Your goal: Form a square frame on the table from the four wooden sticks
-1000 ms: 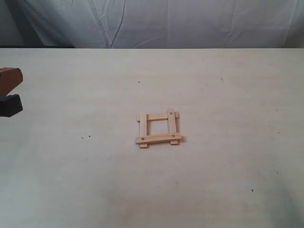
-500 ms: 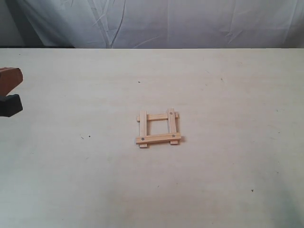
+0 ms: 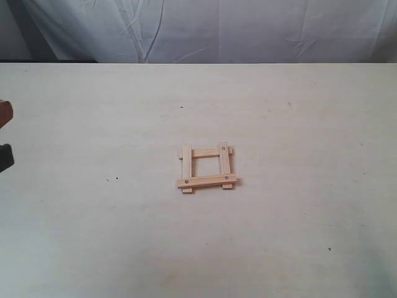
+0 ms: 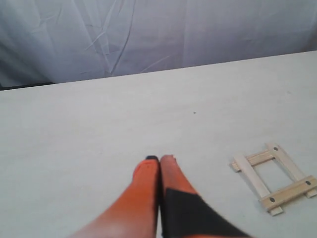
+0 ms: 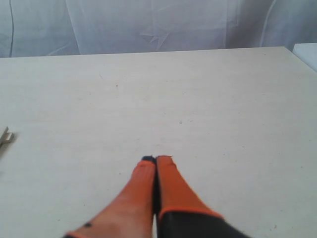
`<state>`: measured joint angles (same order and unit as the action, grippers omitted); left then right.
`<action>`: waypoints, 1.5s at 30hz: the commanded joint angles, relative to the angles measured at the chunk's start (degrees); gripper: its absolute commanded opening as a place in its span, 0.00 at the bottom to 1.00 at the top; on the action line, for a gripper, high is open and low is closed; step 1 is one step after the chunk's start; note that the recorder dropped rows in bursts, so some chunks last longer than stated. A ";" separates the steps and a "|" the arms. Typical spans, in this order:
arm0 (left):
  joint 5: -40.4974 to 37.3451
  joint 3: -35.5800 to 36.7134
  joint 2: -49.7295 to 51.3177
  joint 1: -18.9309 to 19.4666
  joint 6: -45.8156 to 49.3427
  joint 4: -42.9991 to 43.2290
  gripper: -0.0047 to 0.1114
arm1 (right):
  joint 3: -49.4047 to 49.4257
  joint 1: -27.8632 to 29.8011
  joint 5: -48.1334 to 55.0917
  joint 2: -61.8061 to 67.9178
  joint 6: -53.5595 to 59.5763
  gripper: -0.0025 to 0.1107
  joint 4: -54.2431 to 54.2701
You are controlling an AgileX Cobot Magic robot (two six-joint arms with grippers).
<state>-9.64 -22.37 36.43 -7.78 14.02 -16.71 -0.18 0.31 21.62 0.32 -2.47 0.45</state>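
Four pale wooden sticks lie overlapped as a small square frame [image 3: 206,167] in the middle of the cream table [image 3: 298,124]. The two side ones lie on top of the far one, and the near one, on top of them, has a dark hole near each end. The left wrist view shows the same frame [image 4: 275,177] off to one side of my left gripper [image 4: 159,158], whose orange fingers are shut and empty above bare table. Only a sliver of that gripper [image 3: 5,136] shows at the exterior view's left edge. My right gripper [image 5: 156,159] is shut and empty over bare table, outside the exterior view.
A wrinkled white cloth [image 3: 205,31] hangs behind the table's far edge. A stick's end [image 5: 5,136] pokes in at the edge of the right wrist view. Tiny dark specks dot the tabletop.
The left gripper has drawn back to the left, almost out of the exterior view. The frame has not moved.
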 commanded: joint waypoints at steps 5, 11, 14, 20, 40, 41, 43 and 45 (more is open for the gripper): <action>-0.94 12.90 -17.45 10.40 0.06 0.41 0.04 | 0.18 0.36 -0.67 -0.32 0.08 0.01 -0.01; -0.77 20.35 -28.97 10.58 0.06 3.04 0.04 | 0.18 0.36 -0.67 -0.32 0.08 0.01 -0.01; -0.77 22.37 -34.19 10.49 0.06 3.29 0.04 | 0.18 0.36 -0.67 -0.32 0.08 0.01 -0.01; -4.37 22.37 -36.43 10.49 0.06 4.15 0.04 | 0.18 0.36 -0.85 -0.32 0.03 0.01 0.11; -4.25 22.37 -36.43 10.49 -15.94 15.26 0.04 | 0.18 0.36 -0.59 -0.32 -0.06 0.01 0.06; -4.25 22.37 -36.43 10.49 -15.94 15.26 0.04 | 0.18 0.36 -0.59 -0.32 -0.06 0.01 0.06; -4.25 22.37 -36.43 10.49 -15.94 15.26 0.04 | 0.18 0.36 -0.59 -0.32 -0.06 0.01 0.06; -4.25 22.37 -36.43 10.49 -15.77 15.26 0.04 | 0.18 0.36 -0.59 -0.32 -0.06 0.01 0.06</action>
<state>-14.11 -0.25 0.28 2.65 -1.44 -1.57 -0.08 0.31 21.62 0.32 -2.57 0.55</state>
